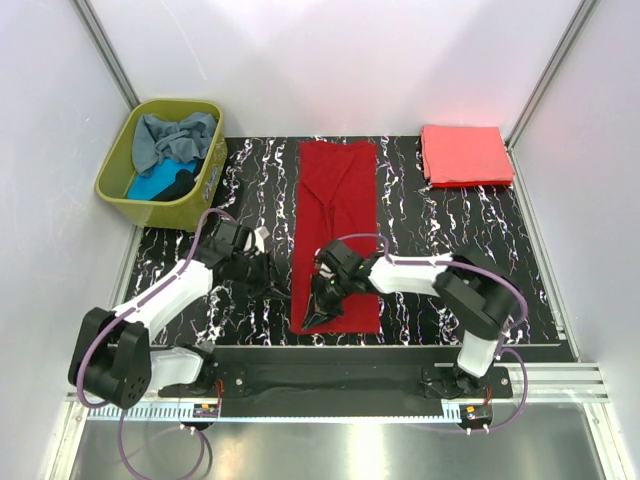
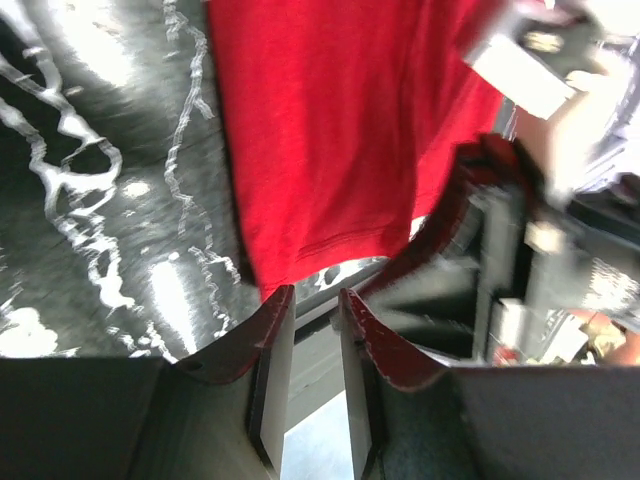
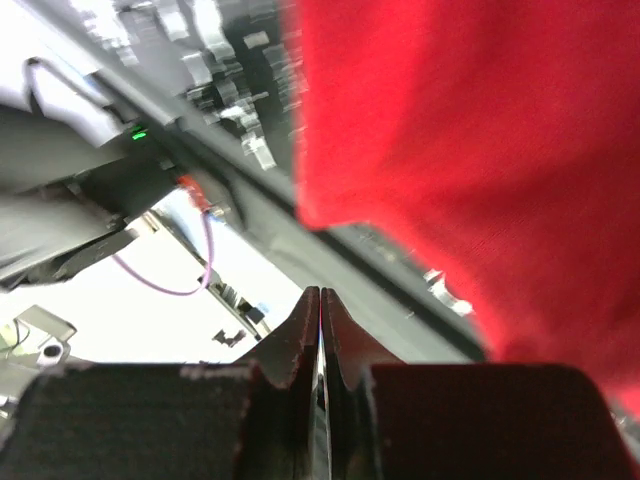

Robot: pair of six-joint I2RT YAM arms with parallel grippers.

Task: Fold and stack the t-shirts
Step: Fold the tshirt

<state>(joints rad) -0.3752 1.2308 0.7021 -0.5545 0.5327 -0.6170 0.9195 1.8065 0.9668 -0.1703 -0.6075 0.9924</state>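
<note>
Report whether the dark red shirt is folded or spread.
Partly folded: the dark red shirt lies as a narrow strip, sides turned in.

A partly folded shirt (image 1: pixel 338 190) lies on the surface (image 1: pixel 430 225) centre; a basket (image 1: pixel 160 212) of shirts (image 1: pixel 175 140) sits back left, a folded shirt (image 1: pixel 465 155) back right

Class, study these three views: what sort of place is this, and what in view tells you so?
Probably a robot test cell, not a home: plain white walls box in a marbled black table, two robot arms are bolted at its near edge, and a basket holds loose t-shirts.
</note>
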